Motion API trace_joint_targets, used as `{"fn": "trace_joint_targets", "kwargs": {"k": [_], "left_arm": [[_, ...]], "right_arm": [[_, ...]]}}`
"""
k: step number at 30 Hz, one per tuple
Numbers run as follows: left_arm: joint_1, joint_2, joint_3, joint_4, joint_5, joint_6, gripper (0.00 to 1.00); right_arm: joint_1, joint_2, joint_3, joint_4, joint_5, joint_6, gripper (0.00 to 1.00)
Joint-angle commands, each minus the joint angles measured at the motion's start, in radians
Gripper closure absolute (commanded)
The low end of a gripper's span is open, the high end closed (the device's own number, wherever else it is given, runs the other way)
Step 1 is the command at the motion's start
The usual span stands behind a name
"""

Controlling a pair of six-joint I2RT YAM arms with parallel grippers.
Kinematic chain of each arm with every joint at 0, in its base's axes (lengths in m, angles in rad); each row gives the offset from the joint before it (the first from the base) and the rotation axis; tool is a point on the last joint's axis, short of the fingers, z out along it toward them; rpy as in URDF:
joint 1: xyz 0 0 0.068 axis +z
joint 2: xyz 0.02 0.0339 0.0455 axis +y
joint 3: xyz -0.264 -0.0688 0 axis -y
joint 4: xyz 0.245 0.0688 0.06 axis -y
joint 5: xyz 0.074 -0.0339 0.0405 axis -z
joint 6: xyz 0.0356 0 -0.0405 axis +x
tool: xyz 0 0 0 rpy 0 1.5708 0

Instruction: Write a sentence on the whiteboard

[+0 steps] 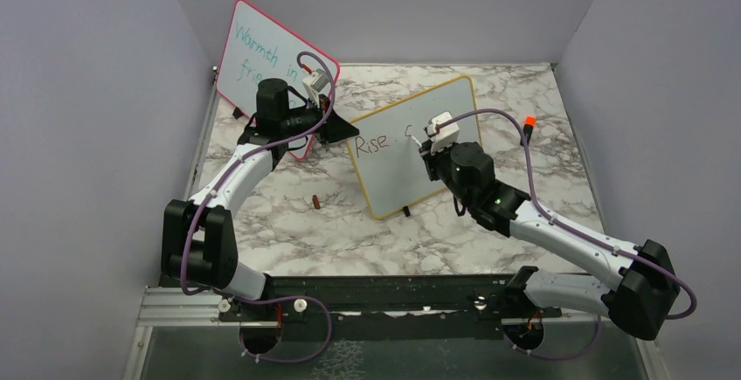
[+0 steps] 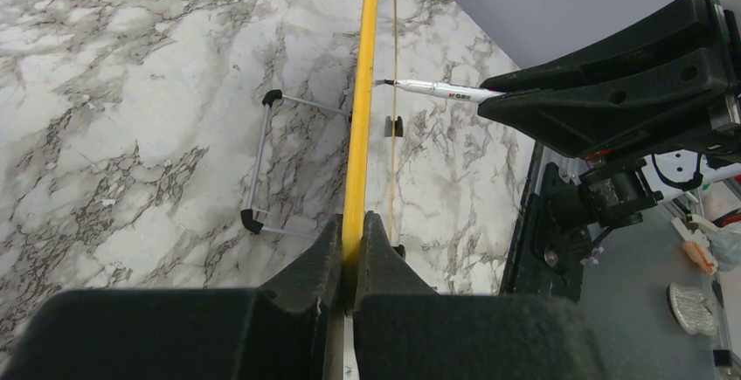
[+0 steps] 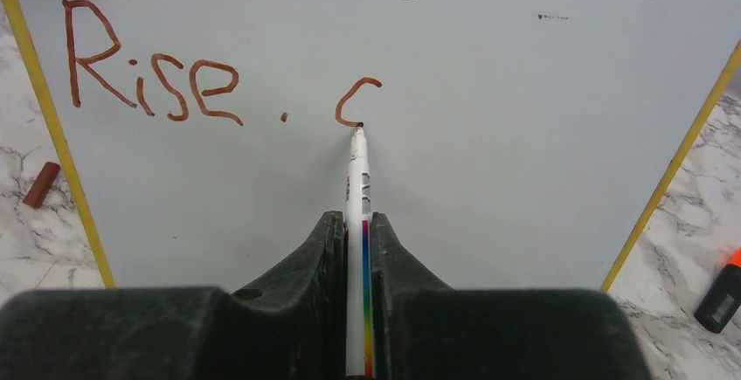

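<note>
The whiteboard (image 1: 398, 179), yellow-framed, stands tilted at the table's centre. My left gripper (image 1: 342, 129) is shut on its left edge; in the left wrist view the yellow frame (image 2: 360, 109) runs straight up from between the closed fingers (image 2: 352, 227). The sentence (image 3: 153, 83) reads "Rise." in brownish red, followed by a single "c" (image 3: 354, 100). My right gripper (image 3: 357, 223) is shut on a white marker (image 3: 356, 175) with a rainbow stripe. The marker's tip touches the board at the bottom of the "c". From the side, the marker (image 2: 437, 92) meets the board face.
A pink-framed board (image 1: 262, 57) with teal writing leans at the back left, behind the left arm. A brownish-red cap (image 1: 315, 201) lies on the marble left of the whiteboard. An orange-capped marker (image 1: 529, 121) lies at the back right. The whiteboard's wire stand (image 2: 262, 162) sticks out behind it.
</note>
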Motion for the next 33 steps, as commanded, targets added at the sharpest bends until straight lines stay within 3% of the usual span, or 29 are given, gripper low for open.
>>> {"fn": "trace_joint_targets", "kwargs": {"k": [1,22,33], "left_arm": [[-0.019,0.029,-0.006,-0.085,-0.012,0.069,1.00],[-0.019,0.029,-0.003,-0.112,-0.018,0.078,1.00],[-0.019,0.032,-0.001,-0.111,-0.018,0.078,1.00]], "right_arm": [[-0.010,-0.015,0.003,0.023,0.049,-0.007,0.99],[-0.039,0.001,0.024,0.100,0.004,-0.006,0.99],[-0.043,-0.003,0.020,0.052,-0.028,0.008,0.99]]}}
